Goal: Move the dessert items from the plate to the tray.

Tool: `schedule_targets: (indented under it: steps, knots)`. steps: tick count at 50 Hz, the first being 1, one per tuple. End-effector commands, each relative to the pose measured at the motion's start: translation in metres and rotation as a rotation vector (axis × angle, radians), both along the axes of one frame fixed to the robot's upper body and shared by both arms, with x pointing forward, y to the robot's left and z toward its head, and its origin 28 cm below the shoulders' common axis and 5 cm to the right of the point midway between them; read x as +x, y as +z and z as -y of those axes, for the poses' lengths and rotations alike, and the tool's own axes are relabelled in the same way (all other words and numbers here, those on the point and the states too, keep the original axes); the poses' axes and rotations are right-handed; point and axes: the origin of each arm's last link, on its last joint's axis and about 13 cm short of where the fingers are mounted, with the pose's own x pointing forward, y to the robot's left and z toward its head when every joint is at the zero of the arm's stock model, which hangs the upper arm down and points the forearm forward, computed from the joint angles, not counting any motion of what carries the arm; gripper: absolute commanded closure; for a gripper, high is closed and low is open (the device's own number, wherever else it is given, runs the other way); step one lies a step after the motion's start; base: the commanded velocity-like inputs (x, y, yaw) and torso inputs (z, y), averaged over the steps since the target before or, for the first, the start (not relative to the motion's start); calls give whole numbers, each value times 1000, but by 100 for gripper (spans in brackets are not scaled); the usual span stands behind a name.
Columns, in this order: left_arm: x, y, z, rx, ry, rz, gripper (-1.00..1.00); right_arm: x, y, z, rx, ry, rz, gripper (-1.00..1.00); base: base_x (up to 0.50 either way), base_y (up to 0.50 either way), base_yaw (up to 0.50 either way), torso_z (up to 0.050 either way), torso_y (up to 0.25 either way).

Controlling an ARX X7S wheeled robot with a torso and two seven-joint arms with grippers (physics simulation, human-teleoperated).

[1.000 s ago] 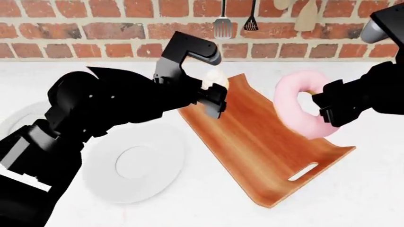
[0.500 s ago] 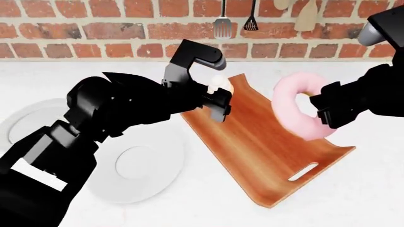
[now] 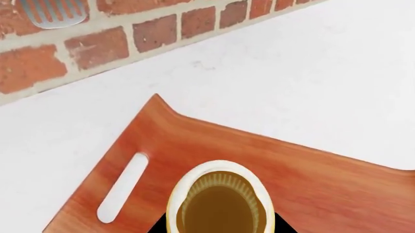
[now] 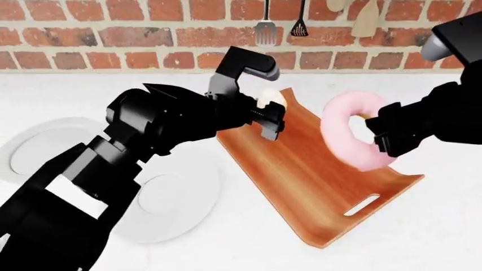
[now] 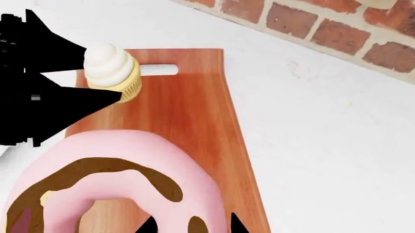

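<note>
1. Left wrist view: the cupcake point(image 3: 220, 206) is seen clamped in the left gripper's point(image 3: 220, 228) jaws above the tray point(image 3: 337, 189), ready for release.
2. Head view: the donut point(image 4: 353, 137) is gripped on edge by the right gripper point(image 4: 382, 132) at the tray's three o'clock; both plates point(image 4: 169, 195) are empty.
3. Right wrist view: both desserts are carried over the tray.

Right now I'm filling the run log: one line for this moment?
left pincer: holds cupcake over tray | right pincer: holds donut over tray | plate: bare

Rectangular orange-brown wooden tray point(image 4: 316, 169) lies slantwise on the white desk point(image 4: 421, 237). At its 11 o'clock end the left pincer point(image 4: 270, 116) grips a small yellow cupcake point(image 4: 271, 99) — at 2 o'clock the right pincer point(image 4: 382, 132) holds the pink-iced ring donut point(image 4: 342, 135) upright above it.
</note>
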Motion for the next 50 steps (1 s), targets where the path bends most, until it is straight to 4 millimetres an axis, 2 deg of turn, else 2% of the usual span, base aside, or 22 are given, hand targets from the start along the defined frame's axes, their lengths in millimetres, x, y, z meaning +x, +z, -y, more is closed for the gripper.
schedule_targets:
  steps: [1, 15, 17, 22, 49, 50]
  knots:
    - [10, -11, 7, 13, 20, -30, 100, 1, -3, 0, 3, 4, 1, 100, 0, 0, 0, 0, 0]
    - [14, -20, 11, 53, 12, -62, 100, 2, -5, 2, 11, 4, 1, 100, 0, 0, 0, 1, 0]
    - [14, -11, 12, 89, 0, -64, 100, 2, -7, 3, 13, 5, 0, 100, 0, 0, 0, 0, 0]
    - [13, -6, 13, 118, -15, -77, 100, 3, -9, 3, 17, 5, -1, 100, 0, 0, 0, 0, 0]
    - [12, -20, 12, 141, -6, -104, 100, 9, -14, 1, 28, 15, -7, 100, 0, 0, 0, 0, 0]
    - [12, -20, 12, 141, -6, -104, -100, 9, -14, 1, 28, 15, -8, 100, 0, 0, 0, 0, 0]
